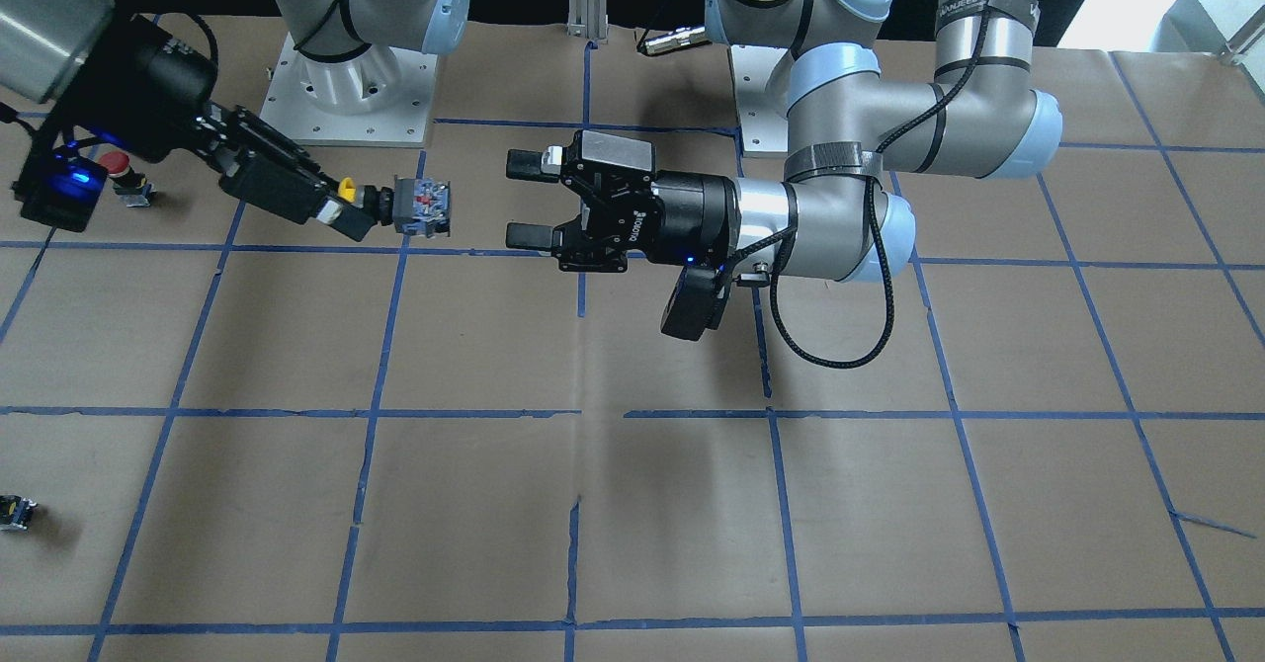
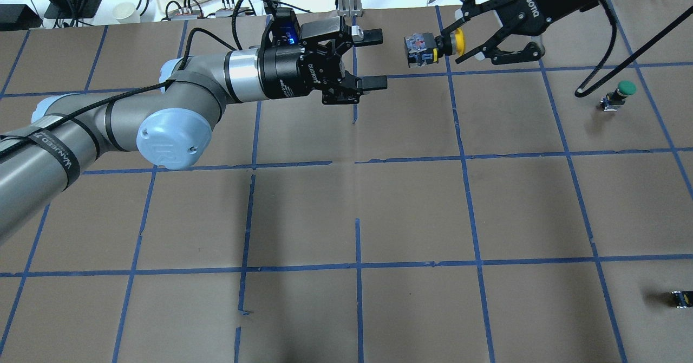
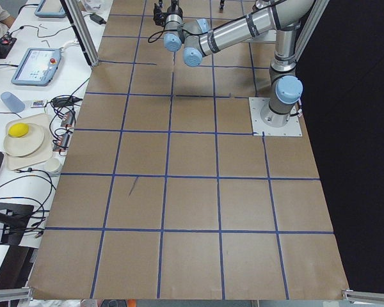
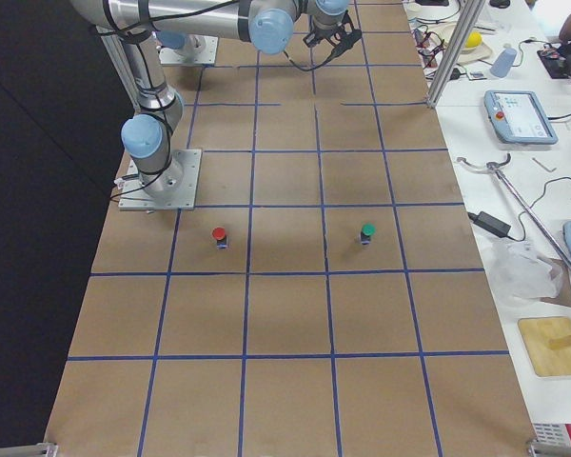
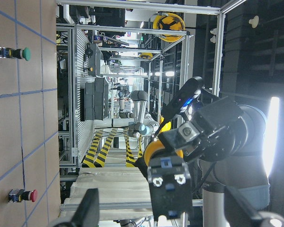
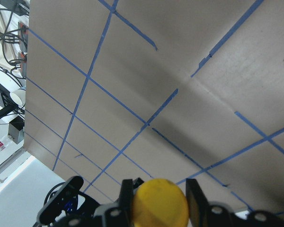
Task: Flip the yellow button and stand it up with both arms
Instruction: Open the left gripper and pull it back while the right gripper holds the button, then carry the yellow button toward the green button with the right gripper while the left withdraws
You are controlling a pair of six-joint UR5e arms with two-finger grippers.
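My right gripper (image 2: 459, 42) is shut on the yellow button (image 2: 427, 49), gripping it at the yellow cap. It holds the button level above the table, with the black base pointing at my left gripper. My left gripper (image 2: 374, 59) is open and empty, a short gap from the base, its jaws facing it. In the front-facing view the button (image 1: 415, 206) is between the right gripper (image 1: 341, 198) and the left gripper (image 1: 524, 200). The left wrist view shows the base (image 5: 169, 184) between my open fingertips (image 5: 91, 205). The right wrist view shows the cap (image 6: 161, 204).
A green-capped button (image 2: 621, 93) stands at the far right. A red-capped button (image 1: 124, 173) stands near the right arm's base. The red-capped button's black base shows at the right edge of the top view. The table is brown paper with a blue tape grid.
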